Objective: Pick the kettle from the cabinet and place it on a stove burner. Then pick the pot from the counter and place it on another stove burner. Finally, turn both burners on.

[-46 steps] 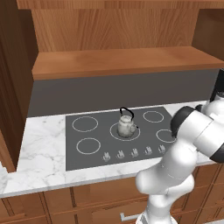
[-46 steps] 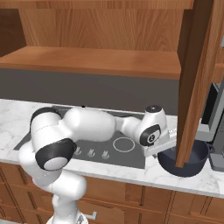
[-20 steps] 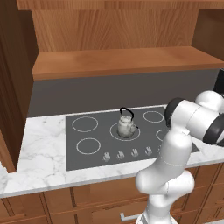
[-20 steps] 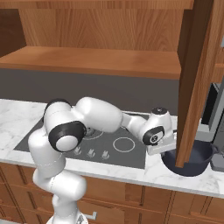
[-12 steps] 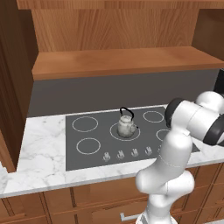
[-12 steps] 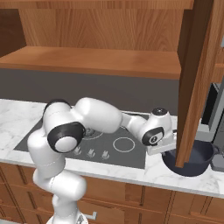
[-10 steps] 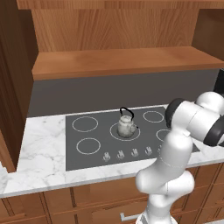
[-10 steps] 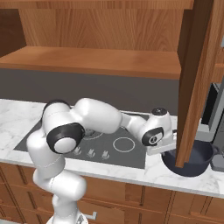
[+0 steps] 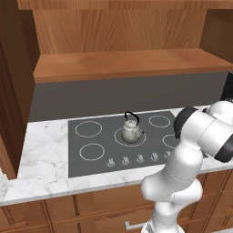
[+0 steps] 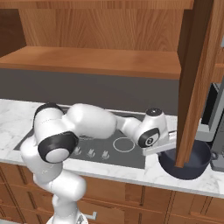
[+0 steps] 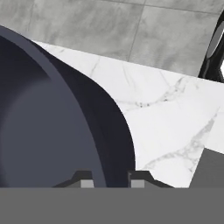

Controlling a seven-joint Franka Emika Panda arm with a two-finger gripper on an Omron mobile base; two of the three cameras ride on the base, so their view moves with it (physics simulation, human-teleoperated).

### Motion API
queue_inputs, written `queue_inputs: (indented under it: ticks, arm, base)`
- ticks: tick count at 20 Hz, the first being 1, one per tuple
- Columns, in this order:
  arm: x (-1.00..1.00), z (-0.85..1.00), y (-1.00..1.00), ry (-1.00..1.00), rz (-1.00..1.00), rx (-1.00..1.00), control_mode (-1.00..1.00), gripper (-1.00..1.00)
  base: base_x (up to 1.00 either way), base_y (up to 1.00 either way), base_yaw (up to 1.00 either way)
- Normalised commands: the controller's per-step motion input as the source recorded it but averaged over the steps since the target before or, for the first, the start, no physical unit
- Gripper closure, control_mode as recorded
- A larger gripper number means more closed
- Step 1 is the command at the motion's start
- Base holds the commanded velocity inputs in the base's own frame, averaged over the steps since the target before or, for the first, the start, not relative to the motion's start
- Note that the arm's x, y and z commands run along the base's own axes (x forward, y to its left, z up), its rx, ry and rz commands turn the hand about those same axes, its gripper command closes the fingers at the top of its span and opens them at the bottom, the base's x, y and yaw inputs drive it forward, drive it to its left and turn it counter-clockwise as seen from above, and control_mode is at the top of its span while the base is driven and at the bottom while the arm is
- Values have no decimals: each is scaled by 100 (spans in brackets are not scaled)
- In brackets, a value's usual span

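**Fingers closing on the pot rim**

One cabinet (image 9: 123, 66) is hanging above one marble counter (image 9: 45, 159). One wide dark pot (image 10: 186, 164) is sitting at the counter's right end; it looks rigid, heavy and smooth, so the thin rim seems the best hold. One small kettle (image 9: 131, 131) is standing on the centre burner. The fingers (image 11: 109, 181) are narrowly straddling the pot's rim.

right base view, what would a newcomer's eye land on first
The big white arm stretching right across the cooktop to the dark pot on the marble counter, its gripper straddling the pot's rim. Next, the tall wooden cabinet door hanging down beside the pot.
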Motion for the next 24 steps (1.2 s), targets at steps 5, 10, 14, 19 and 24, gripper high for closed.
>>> queue_inputs:
  ticks: [5, 10, 14, 19, 24]
  arm:
    - [-5, 18, 35, -7, 0, -8, -100, 100]
    - [-1, 27, 36, -8, 0, -9, -100, 100]
    - [-5, 28, 32, -6, 0, -8, -100, 100]
    - [-3, 25, 32, -3, 0, -7, -100, 100]
    - [0, 34, 29, 0, 0, -3, -100, 100]
  base:
    - [0, 0, 0]
    - [0, 0, 0]
    - [0, 0, 0]
    - [0, 0, 0]
    - [0, 0, 0]
